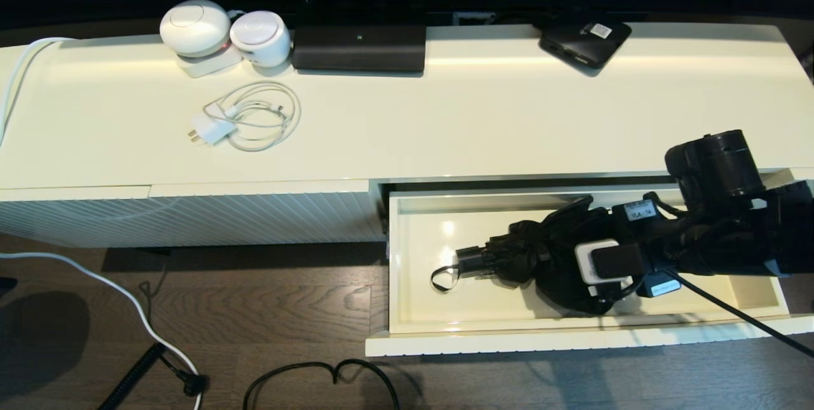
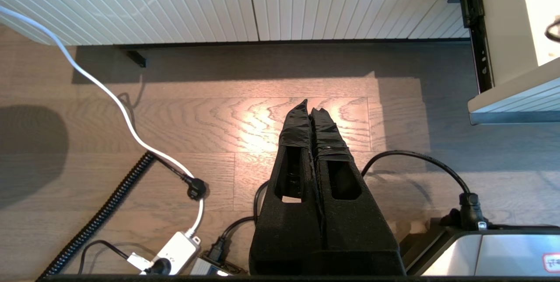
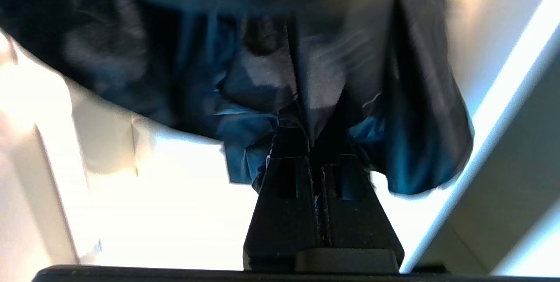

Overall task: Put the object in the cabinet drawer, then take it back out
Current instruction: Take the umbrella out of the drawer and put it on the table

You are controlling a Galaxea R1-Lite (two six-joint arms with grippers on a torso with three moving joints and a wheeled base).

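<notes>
The cabinet drawer [image 1: 407, 318] stands pulled out, its glossy cream inside showing. In it lies the object, a black folding umbrella [image 1: 518, 251], with its short handle [image 1: 474, 260] and thin wrist loop [image 1: 443, 280] pointing left. My right gripper [image 1: 566, 257] reaches in from the right and is buried in the loose fabric. In the right wrist view the right gripper [image 3: 308, 137] is shut on a fold of the umbrella [image 3: 262, 54] above the drawer's pale floor [image 3: 175, 212]. My left gripper [image 2: 311, 107] hangs shut and empty over the wooden floor, left of the drawer's corner [image 2: 512, 98].
On the cabinet top sit a flat black box with a white sticker [image 1: 585, 38], a black bar-shaped device [image 1: 359, 47], two white round devices [image 1: 194, 27], and a white charger with coiled cable [image 1: 245, 117]. A ribbed panel [image 1: 191, 216] lies left of the drawer. Cables [image 1: 146, 327] trail over the floor.
</notes>
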